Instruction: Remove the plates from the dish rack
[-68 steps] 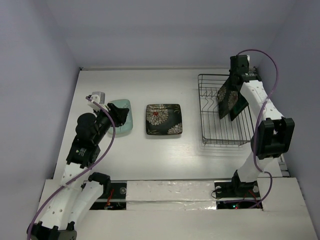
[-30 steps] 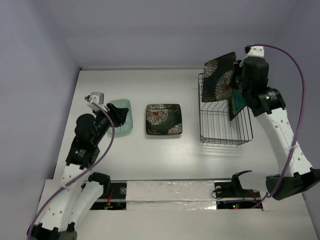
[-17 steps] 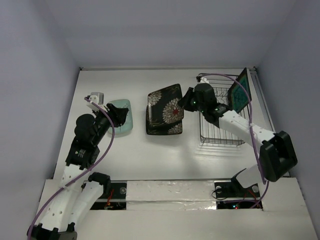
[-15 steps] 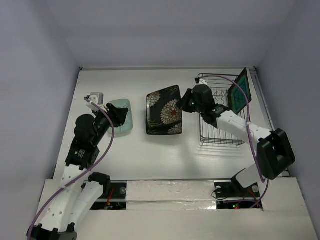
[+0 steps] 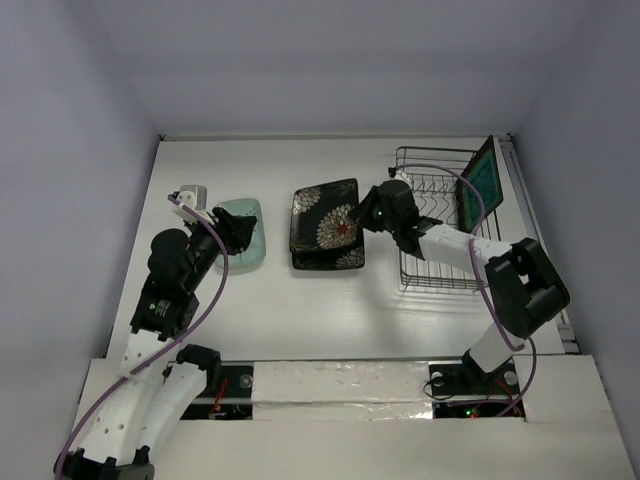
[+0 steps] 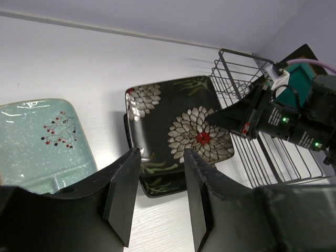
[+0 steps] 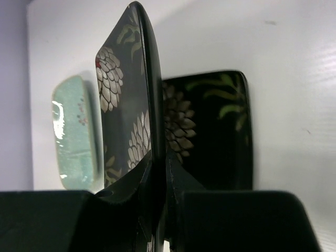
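**Figure. Stacking the second floral plate, seen from overhead and from both wrists.**

The dish rack (image 5: 440,265) serves as the landmark. The right gripper (image 7: 157,157) reaches out to the rack's left, its jaws pinching one rim of the upper floral plate (image 5: 325,212). This plate hangs tilted above the lower floral plate (image 7: 215,131), which lies flat on the table (image 5: 300,310) just left of the rack. Whether the two plates touch cannot be told.

The mint plate (image 5: 245,232) lies flat farther left of the rack. The left gripper (image 6: 161,173) hovers by it, well apart from the rack, jaws spread and holding nothing. The teal plate (image 5: 478,185) stands upright at the rack's far right corner, not yet unloaded.

**Hazards.**
- The grip takes only a narrow strip of glazed rim, so the plate could pivot or slip out.
- Letting go while the plate is tilted would drop its free edge onto the plate beneath, risking a chip.
- The two plates do not look squarely aligned, so the upper one may settle askew or slide off.
- The right arm's purple cable (image 5: 440,172) arcs over the rack near the teal plate and might snag it.

**Markings.** No brand, label or writing can be read. The plates carry flower patterns only.
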Robot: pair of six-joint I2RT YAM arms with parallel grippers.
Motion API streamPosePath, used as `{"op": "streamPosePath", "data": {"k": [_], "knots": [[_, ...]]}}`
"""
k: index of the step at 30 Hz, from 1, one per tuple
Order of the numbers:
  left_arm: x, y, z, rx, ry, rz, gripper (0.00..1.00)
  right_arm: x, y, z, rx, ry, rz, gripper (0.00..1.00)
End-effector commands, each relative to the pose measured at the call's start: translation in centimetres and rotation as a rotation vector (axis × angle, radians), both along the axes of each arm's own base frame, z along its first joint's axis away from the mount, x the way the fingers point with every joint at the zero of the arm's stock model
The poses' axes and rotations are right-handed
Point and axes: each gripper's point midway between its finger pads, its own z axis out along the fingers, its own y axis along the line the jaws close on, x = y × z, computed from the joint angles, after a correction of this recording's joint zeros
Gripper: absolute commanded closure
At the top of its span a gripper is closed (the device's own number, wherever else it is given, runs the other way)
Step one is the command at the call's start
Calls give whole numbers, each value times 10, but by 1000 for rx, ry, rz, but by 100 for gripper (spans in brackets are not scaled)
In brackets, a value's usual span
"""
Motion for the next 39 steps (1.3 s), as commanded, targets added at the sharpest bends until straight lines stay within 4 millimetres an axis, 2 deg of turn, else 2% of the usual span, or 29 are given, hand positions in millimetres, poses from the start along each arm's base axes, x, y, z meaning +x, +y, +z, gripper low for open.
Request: {"op": "streamPosePath", "data": {"k": [1, 6, 10, 14, 18, 19, 21, 26, 31, 33, 34, 35, 39], "knots": [[-1, 0, 26, -20, -78, -6, 64, 14, 18, 68, 184, -180, 11, 100], [-2, 0, 27, -20, -82, -6, 64, 8, 14, 48, 155, -142, 11, 100], [-2, 0, 28, -22, -84, -7, 64, 0, 20, 33, 129, -95, 72, 100], [-2, 0, 27, -23, -83, -6, 64, -6, 20, 14, 95, -42, 97, 94], [-3, 0, 28, -24, -86, -7, 64, -11, 12, -1, 36, -11, 85, 74], [-4, 0, 29, -25, -88, -7, 64, -10, 9, -3, 22, -8, 77, 72], [-4, 0, 29, -27, -89, -9, 64, -12, 7, -9, -5, 6, 81, 60], [-5, 0, 30, -26, -94, -7, 64, -16, 0, -25, -72, 42, 83, 48], [-5, 0, 31, -28, -95, -9, 64, -15, -11, -36, -158, 54, 71, 26], [-5, 0, 31, -28, -95, -9, 64, -17, -16, -45, -213, 77, 88, 19], [-5, 0, 30, -26, -94, -9, 64, -14, -15, -42, -228, 71, 91, 16], [-5, 0, 31, -28, -95, -9, 64, -20, -16, -50, -265, 102, 105, 14], [-5, 0, 31, -28, -95, -9, 64, -19, -23, -67, -362, 139, 128, 9]]}}
